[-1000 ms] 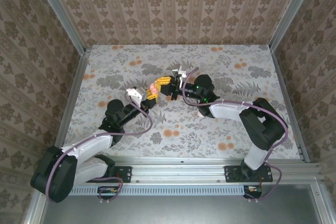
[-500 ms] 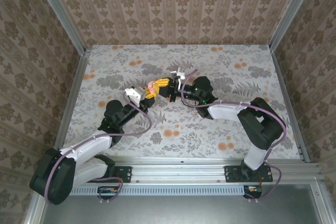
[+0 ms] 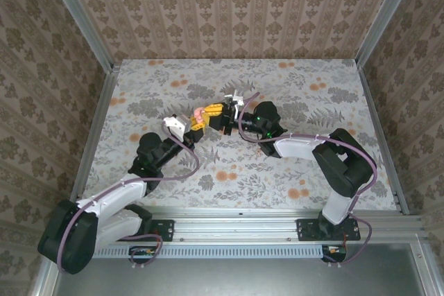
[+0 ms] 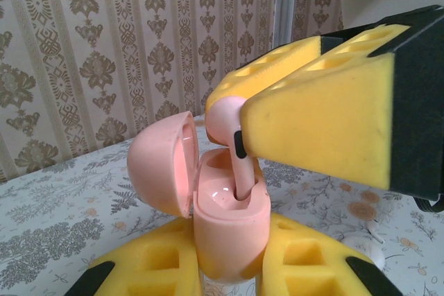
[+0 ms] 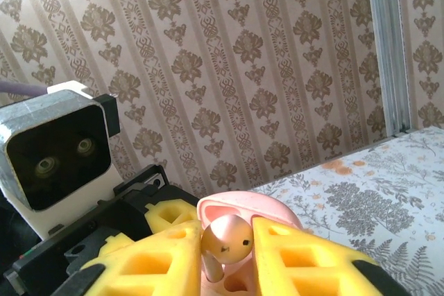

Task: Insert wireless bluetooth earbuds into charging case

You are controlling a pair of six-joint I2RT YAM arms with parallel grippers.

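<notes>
My left gripper (image 4: 229, 272) is shut on the body of a pink charging case (image 4: 229, 230), held upright with its lid (image 4: 161, 161) swung open to the left. The right gripper (image 5: 225, 258) is opening around one earbud (image 5: 227, 236), which looks pale pink here. It hangs over the case, and its stem (image 4: 244, 178) reaches down into the right-hand slot. The left slot looks empty. From above, the two grippers (image 3: 195, 129) (image 3: 214, 111) meet over the middle of the table around the case (image 3: 200, 114). The second earbud is out of view.
The floral-patterned table (image 3: 291, 164) is walled with patterned panels on three sides. A metal rail (image 3: 243, 230) runs along the near edge. A blurred pale rounded thing (image 4: 366, 246) lies on the table behind the case.
Both grippers have barely moved, staying together. The left keeps its hold on the case, and the right is letting go of the earbud.
</notes>
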